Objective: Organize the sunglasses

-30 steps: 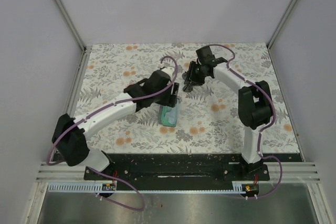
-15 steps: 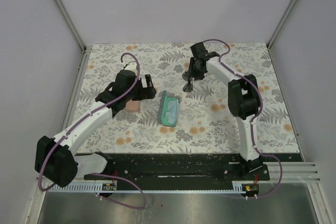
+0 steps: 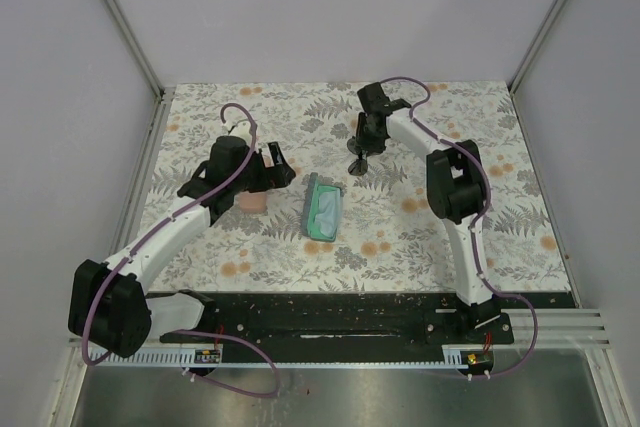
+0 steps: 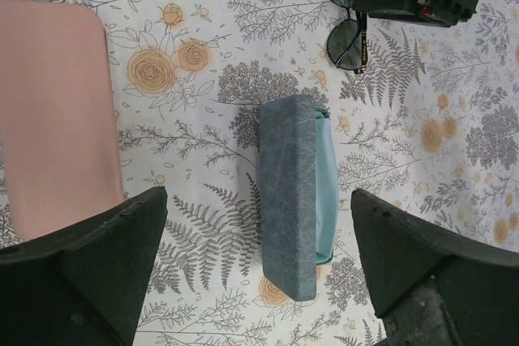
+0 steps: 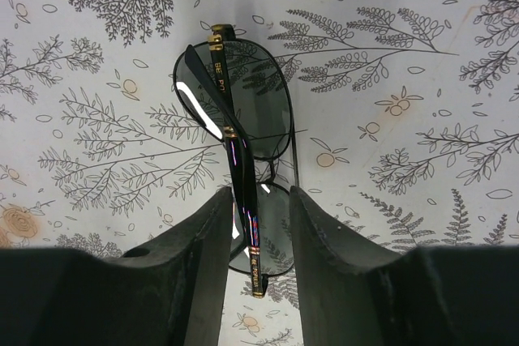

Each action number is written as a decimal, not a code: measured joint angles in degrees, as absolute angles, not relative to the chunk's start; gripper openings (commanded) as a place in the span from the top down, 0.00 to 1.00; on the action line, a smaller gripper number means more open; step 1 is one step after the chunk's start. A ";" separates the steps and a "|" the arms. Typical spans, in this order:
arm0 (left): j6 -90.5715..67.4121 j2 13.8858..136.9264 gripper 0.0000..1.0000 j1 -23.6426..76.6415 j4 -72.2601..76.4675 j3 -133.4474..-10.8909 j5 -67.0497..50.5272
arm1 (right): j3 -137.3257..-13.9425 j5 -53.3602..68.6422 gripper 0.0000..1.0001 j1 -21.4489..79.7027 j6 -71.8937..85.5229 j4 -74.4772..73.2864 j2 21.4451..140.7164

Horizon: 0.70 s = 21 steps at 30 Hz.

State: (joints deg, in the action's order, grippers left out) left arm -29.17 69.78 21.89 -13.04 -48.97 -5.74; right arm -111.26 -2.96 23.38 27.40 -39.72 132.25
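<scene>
My right gripper [image 5: 261, 196] straddles the dark sunglasses [image 5: 259, 111] near the far edge; I can't tell if it grips. The temple reads "BE PO". My left gripper [image 4: 258, 200] gapes wide.

Open tablecloth [image 4: 203, 192] separates pink case [image 4: 53, 119] from grey case [image 4: 288, 200].

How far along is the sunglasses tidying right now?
Early. Nothing looks put away: the dark sunglasses lie on the table, outside the grey-blue case and the pink case. In hand: the right end effector straddles them, grip unclear. The left end effector hangs open and empty. To do: presumably getting them into a case.
</scene>
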 measured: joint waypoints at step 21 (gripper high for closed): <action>-29.87 71.66 0.01 21.78 -8.12 -46.35 -9.69 | -101.95 -2.00 0.99 24.77 27.14 -38.92 125.67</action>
